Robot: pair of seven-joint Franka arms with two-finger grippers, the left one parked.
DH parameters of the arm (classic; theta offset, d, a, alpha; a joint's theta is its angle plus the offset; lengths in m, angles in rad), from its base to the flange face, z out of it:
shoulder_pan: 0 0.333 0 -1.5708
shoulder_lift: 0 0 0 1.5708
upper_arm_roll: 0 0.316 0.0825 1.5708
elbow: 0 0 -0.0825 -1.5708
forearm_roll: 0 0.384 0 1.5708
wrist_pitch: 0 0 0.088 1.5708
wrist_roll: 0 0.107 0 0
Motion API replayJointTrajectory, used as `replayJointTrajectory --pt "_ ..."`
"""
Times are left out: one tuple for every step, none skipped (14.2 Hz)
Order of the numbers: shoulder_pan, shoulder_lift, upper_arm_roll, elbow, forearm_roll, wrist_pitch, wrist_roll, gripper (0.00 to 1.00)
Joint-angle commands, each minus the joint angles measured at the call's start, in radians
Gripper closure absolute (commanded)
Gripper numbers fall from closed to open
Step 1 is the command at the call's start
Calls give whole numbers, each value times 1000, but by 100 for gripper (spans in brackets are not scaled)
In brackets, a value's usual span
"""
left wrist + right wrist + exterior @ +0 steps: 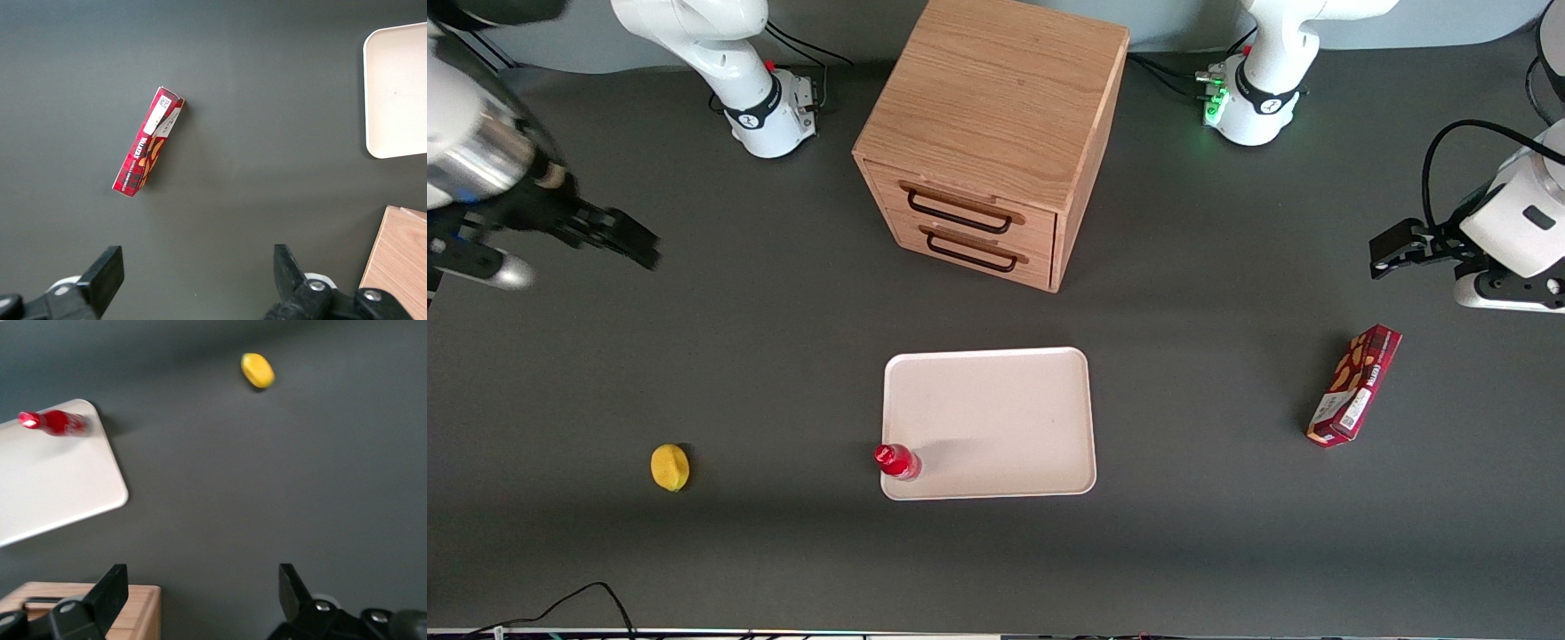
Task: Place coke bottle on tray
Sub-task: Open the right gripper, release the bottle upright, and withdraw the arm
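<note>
The small red coke bottle stands upright on the cream-pink tray, at the tray's corner nearest the front camera on the working arm's side. It also shows in the right wrist view on the tray. My gripper is open and empty, raised high over the working arm's end of the table, well away from the tray and farther from the front camera than it. In the right wrist view the gripper has nothing between its fingers.
A wooden drawer cabinet stands farther from the front camera than the tray. A yellow lemon-like object lies toward the working arm's end. A red-brown snack box lies toward the parked arm's end.
</note>
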Motion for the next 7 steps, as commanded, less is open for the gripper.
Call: replayJointTrajectory --pt "-8 -292 -113 -438 42 176 -170 0" --pt "-8 -335 -121 -510 42 207 -179 0" --pt "-8 -341 -121 -523 42 207 -179 0" --pt "-8 -335 -121 -510 44 203 -172 0" --pt "-10 -318 -122 -479 60 195 -161 0" --pt "-11 -289 -127 -438 89 163 -153 0" --pt "-10 -268 -139 -401 99 137 -149 0"
